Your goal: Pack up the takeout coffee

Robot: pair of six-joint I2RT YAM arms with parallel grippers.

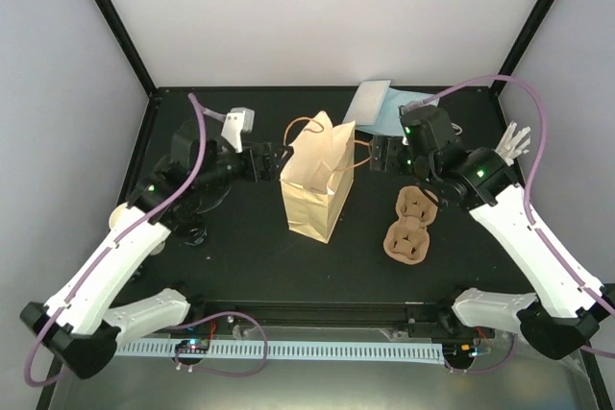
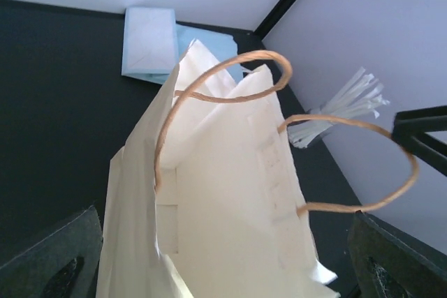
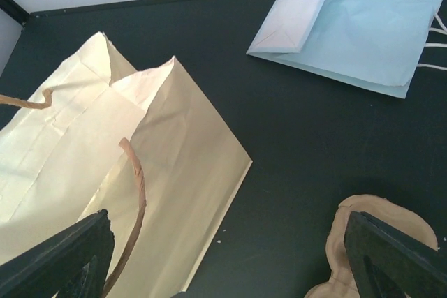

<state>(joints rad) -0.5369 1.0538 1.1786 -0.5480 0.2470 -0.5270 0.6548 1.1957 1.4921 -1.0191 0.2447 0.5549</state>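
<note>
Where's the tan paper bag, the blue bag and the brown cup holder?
tan paper bag [image 1: 315,194], top view, mid-table.
blue bag [image 3: 363,40], right wrist view, flat top right.
brown cup holder [image 1: 405,240], top view, nearer half.

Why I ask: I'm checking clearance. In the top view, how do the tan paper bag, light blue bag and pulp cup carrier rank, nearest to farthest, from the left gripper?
From the left gripper:
1. tan paper bag, right at its fingers, mid-table.
2. light blue bag, flat at the back, right of centre.
3. pulp cup carrier, on the right, nearer the front.
</note>
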